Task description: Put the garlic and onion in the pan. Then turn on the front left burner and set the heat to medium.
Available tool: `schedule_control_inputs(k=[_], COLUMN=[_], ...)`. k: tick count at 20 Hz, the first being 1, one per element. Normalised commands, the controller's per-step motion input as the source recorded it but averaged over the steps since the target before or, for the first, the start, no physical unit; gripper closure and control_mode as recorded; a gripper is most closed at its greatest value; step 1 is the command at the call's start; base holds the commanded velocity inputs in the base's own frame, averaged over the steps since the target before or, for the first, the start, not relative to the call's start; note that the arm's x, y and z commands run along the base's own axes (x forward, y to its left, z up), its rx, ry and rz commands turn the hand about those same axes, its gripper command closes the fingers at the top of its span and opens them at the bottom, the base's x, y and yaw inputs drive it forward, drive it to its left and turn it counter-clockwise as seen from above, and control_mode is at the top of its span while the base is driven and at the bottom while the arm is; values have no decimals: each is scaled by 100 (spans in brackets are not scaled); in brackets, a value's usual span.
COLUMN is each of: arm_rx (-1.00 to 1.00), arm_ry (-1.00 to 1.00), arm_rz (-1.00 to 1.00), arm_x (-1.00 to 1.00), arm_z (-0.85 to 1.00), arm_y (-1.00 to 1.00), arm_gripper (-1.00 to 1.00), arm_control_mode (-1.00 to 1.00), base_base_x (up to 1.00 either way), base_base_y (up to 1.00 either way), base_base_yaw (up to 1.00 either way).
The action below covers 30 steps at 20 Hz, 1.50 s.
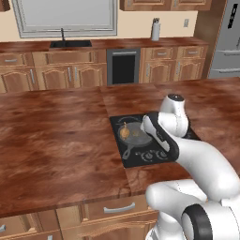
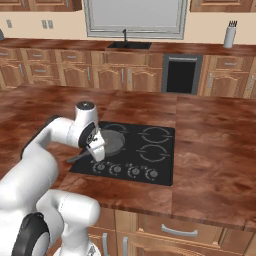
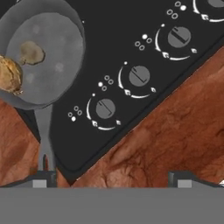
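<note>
Black cooktop (image 1: 136, 157) set in a reddish wood worktop (image 1: 51, 140). Dark skillet (image 1: 138, 137) on it, holding a golden-brown onion (image 1: 124, 131). White arm (image 1: 187, 150) overlaps the cooktop's right side.

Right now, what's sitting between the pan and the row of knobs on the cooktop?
Nothing. In the hand view, only bare black glass of the cooktop separates the pan from the nearest knob.

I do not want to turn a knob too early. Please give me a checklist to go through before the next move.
1. Onion inside the pan: ok.
2. Brown lump in pan is the garlic: cannot tell.
3. Pan stands on the cooktop: ok.
4. Tool open and empty: ok.
5. Knobs free of obstruction: ok.
</note>
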Motion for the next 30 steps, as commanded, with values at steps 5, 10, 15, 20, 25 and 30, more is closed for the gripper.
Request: schedule_control_inputs(k=[5, 10, 15, 20, 25, 30], arm_rx=[0, 0, 0, 0, 0, 0], arm_ry=[11, 10, 8, 2, 0, 0], arm_rz=[2, 0, -6, -2, 0, 0], arm_x=[0, 0, 0, 0, 0, 0], arm_z=[-14, -18, -21, -26, -24, -23], arm_y=[0, 0, 0, 0, 0, 0], arm_gripper=[-100, -100, -100, -100, -100, -100], arm_control_mode=[-100, -100, -100, -100, -100, -100], base_base_x=[0, 0, 0, 0, 0, 0], base_base_y=[0, 0, 0, 0, 0, 0], base_base_yaw=[0, 0, 0, 0, 0, 0])
